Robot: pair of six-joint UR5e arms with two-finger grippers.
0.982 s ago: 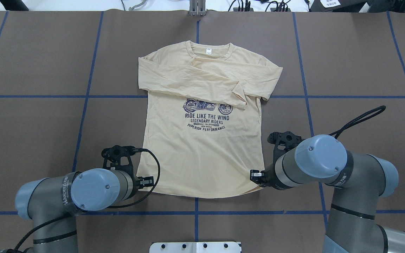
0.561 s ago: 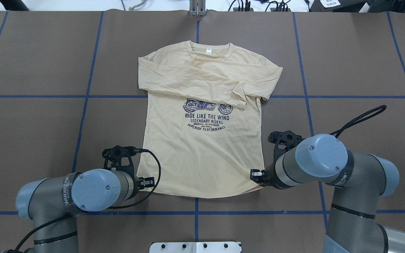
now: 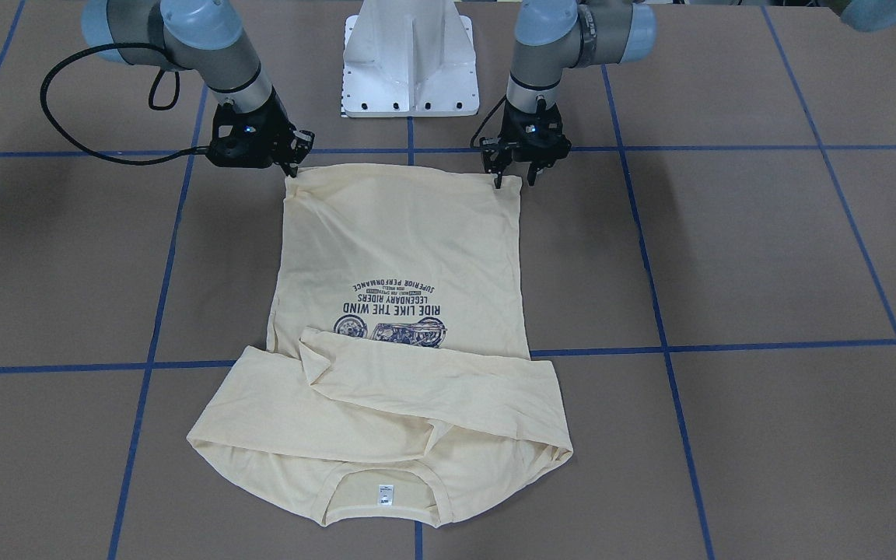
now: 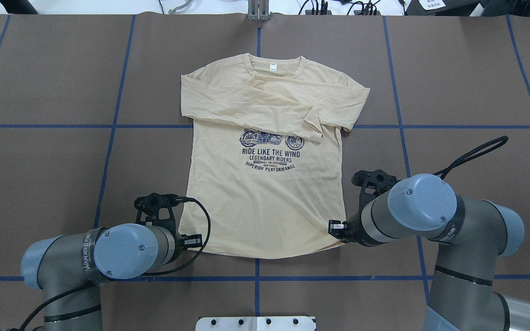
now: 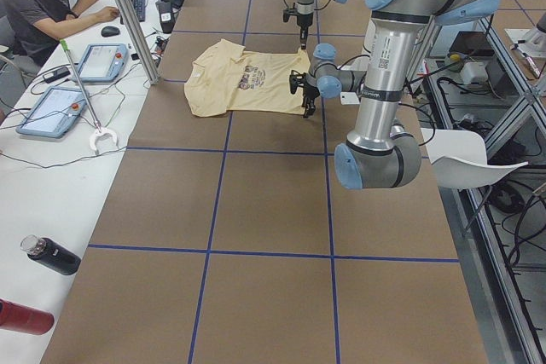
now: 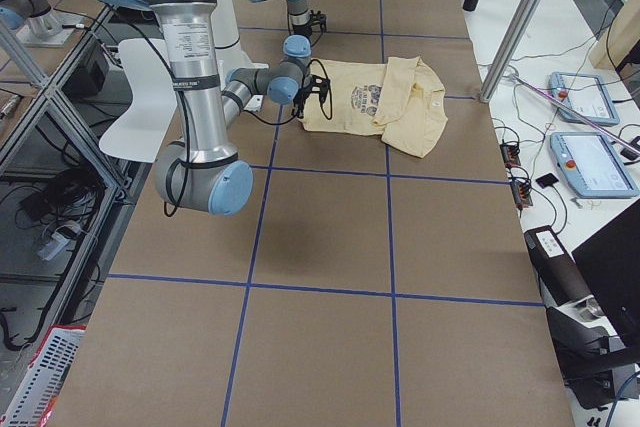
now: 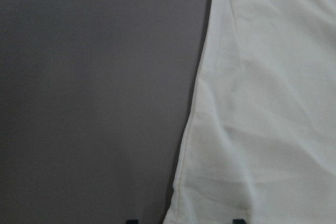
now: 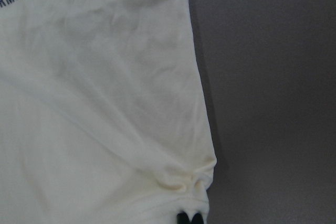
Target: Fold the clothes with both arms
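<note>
Well, on our table (image 4: 39, 161) the T-shirt (image 4: 265, 207) lies flat at the middle, hem near us. Our right gripper (image 8: 187, 217) is pinched on the right hem corner, while our left gripper (image 3: 512, 183) has its jaws apart around the left corner. Lifting now would likely raise one corner only and skew the fold.

The table (image 4: 39, 184) is big, flat and brown. Thin blue lines (image 4: 62, 125) cross it and cut it into squares. 1 pale yellow T-shirt (image 4: 265, 216) lies flat on it near the middle, print side up, with the neck on the side far from the robot. Its 2 long sleeves are folded across the chest. A white base (image 3: 411, 58) stands at the robot's edge
</note>
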